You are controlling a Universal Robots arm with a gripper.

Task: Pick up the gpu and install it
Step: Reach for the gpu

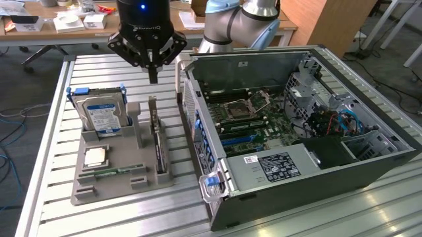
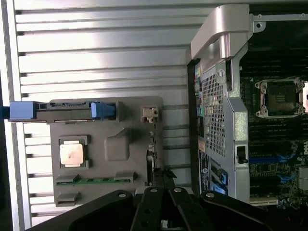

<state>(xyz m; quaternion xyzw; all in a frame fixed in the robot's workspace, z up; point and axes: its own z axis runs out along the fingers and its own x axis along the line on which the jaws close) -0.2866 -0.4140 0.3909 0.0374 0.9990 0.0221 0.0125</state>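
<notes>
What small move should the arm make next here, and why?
Probably open the end effector. Its fingers are shut, and it hangs roughly above the gpu, which stands on edge in the grey holder beside the open computer case. Shut fingers likely cannot straddle the card's upper edge.

place: robotics lab or workshop | evidence: robot arm (image 1: 231,22) with gripper (image 1: 153,78) over a slatted metal counter (image 1: 99,66) | on counter: open computer case (image 1: 297,123), its board bare, beside a gray parts holder (image 1: 122,180) | background: wooden desks (image 1: 49,33) strewn with small boxes; cables (image 1: 10,132) loose on the floor
</notes>
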